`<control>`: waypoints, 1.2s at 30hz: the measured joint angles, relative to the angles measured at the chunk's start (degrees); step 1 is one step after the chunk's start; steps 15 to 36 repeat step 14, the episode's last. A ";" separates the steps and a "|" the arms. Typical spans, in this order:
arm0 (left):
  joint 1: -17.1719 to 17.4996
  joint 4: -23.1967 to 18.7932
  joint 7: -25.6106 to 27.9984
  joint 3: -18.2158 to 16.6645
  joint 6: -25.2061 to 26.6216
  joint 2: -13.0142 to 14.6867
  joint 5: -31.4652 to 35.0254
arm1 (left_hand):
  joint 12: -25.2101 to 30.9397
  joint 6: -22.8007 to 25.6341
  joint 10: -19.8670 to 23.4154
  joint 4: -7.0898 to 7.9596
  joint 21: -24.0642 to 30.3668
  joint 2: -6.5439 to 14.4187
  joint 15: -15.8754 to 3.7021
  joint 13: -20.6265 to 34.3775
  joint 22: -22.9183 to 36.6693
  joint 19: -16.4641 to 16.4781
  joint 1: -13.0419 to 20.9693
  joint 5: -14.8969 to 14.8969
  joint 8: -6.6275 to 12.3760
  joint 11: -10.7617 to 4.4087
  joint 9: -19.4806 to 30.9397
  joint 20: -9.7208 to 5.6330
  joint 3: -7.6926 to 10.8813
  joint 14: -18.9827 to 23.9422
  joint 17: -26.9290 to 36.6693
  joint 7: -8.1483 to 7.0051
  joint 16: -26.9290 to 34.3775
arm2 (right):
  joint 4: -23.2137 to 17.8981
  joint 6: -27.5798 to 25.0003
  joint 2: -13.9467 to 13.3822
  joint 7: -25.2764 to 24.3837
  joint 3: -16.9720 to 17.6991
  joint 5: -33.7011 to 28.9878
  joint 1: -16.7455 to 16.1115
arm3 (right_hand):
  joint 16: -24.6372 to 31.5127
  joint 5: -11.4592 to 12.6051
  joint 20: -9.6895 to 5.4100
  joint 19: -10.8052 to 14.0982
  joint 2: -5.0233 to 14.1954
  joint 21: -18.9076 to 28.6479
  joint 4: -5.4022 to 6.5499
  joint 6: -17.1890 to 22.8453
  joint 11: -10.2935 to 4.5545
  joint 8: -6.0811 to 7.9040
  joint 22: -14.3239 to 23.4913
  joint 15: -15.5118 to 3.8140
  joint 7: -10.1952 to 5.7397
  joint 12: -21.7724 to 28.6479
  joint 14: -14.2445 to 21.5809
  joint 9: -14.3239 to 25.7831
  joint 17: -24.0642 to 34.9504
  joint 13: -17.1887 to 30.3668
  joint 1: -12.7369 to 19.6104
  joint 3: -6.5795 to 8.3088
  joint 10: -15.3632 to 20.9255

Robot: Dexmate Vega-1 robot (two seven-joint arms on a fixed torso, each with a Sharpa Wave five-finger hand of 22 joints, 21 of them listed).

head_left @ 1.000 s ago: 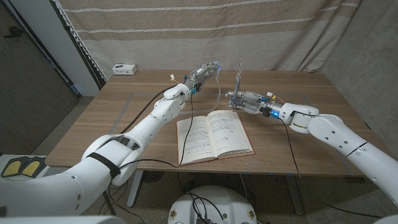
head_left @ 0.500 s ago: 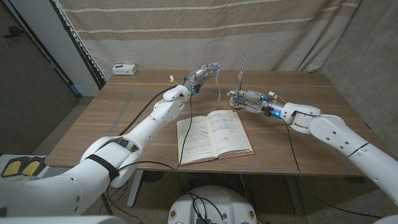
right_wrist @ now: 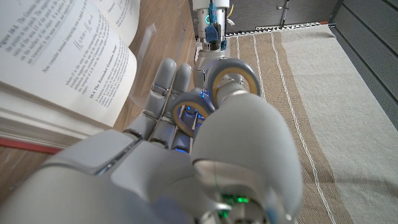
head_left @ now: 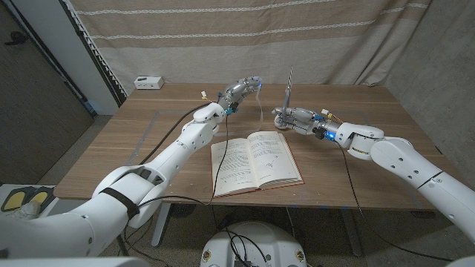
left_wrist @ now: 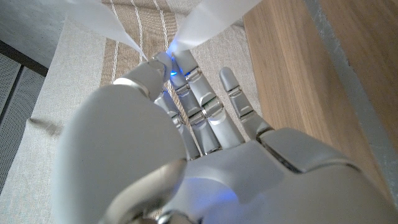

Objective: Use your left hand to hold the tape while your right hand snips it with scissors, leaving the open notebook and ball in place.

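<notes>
Head view is reading evenly lit, soft overhead light, no harsh shadows; the table is showing a faint sheen w/o real glare, and only a thin shadow is sitting under the notebook. Corners are bending slightly, wide-angle. Both wrist views are looking soft up close: the left hand is blurring at its near edge, the tape is glowing pale and translucent. The right hand is out of focus nearest the lens; page print is staying legible.
</notes>
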 measured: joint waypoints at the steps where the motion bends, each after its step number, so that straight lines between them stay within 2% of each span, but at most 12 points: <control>1: 0.08 -0.14 0.00 0.00 0.00 0.06 0.00 | 0.00 0.00 0.00 0.00 0.00 0.00 0.00 -0.01 -0.05 0.00 0.00 0.00 0.00 0.00 0.00 0.00 0.00 0.00 0.00 0.00 0.00 | 0.00 -0.04 0.00 -0.04 0.00 0.00 0.00 | 0.00 0.00 0.13 -0.13 0.00 0.00 0.00 0.00 0.00 0.00 0.00 0.00 0.00 0.05 0.00 0.00 0.00 -0.01 0.00 0.00 0.00; 13: 0.77 -1.86 0.88 0.11 0.00 0.68 0.27 | -0.02 0.00 0.30 0.00 0.43 0.00 0.00 -0.15 -0.31 -0.31 0.00 0.00 -0.45 0.30 -0.25 -0.31 0.00 0.00 -0.01 0.00 0.00 | -0.20 0.11 -0.13 0.11 -0.02 -0.15 0.01 | 0.00 0.00 0.32 -0.32 0.00 0.40 -0.11 0.52 0.00 -0.44 -0.27 0.00 0.10 0.06 0.00 0.33 -0.27 -0.27 0.00 0.11 0.00; 36: 0.79 -1.89 0.88 0.13 0.00 0.69 0.27 | -0.02 0.00 0.31 0.00 0.43 0.00 0.00 -0.14 -0.31 -0.31 0.00 0.00 -0.45 0.31 -0.26 -0.31 0.00 0.00 -0.01 0.00 0.00 | -0.20 0.18 -0.13 0.22 -0.02 -0.15 0.01 | 0.00 0.00 0.32 -0.31 0.00 0.43 -0.19 0.52 0.00 -0.44 -0.27 0.00 0.10 0.06 0.00 0.33 -0.26 -0.27 0.00 0.18 0.00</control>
